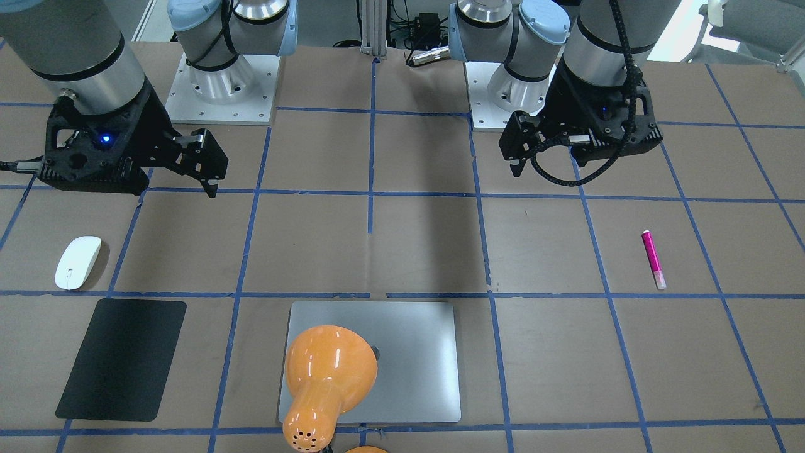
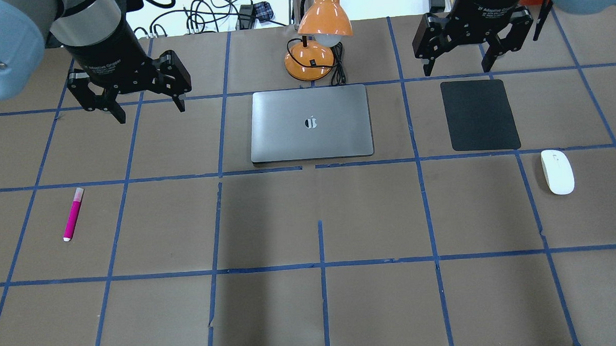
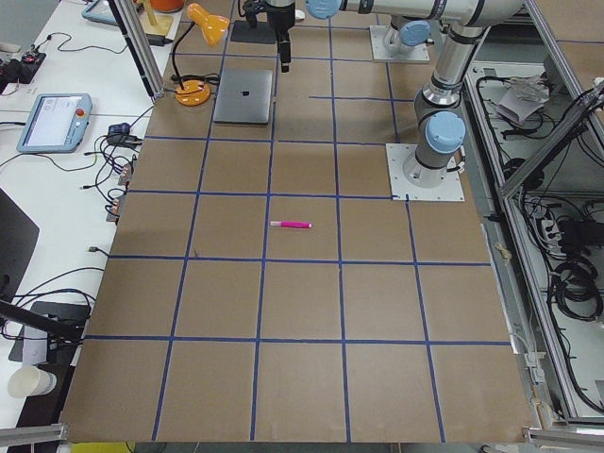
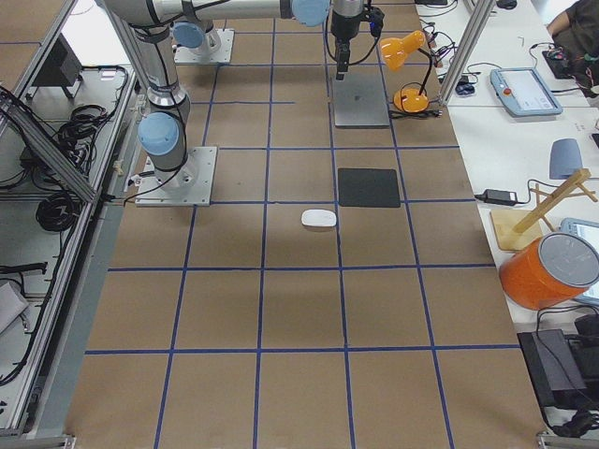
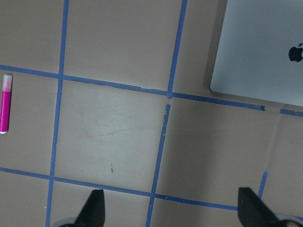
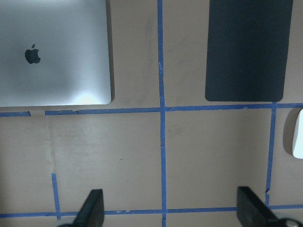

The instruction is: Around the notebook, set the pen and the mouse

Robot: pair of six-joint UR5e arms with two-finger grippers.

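Observation:
The silver-grey notebook (image 2: 311, 122) lies closed at the table's far middle, partly under an orange lamp. On the left the magenta pen (image 2: 74, 214) rests alone on the brown table; the left wrist view has it at its left edge (image 5: 5, 104). The white mouse (image 2: 557, 172) sits on the right, just nearer than a black pad. My left gripper (image 2: 149, 109) hovers open and empty, left of the notebook and beyond the pen. My right gripper (image 2: 458, 69) hangs open and empty above the bare table, nearer than the pad, well away from the mouse (image 6: 298, 139).
A matte black pad (image 2: 480, 114) lies right of the notebook. An orange desk lamp (image 2: 318, 34) stands behind the notebook, with its shade leaning over the lid (image 1: 327, 377). Blue tape lines grid the brown table. Both arm bases (image 1: 220, 94) stand at the robot's edge.

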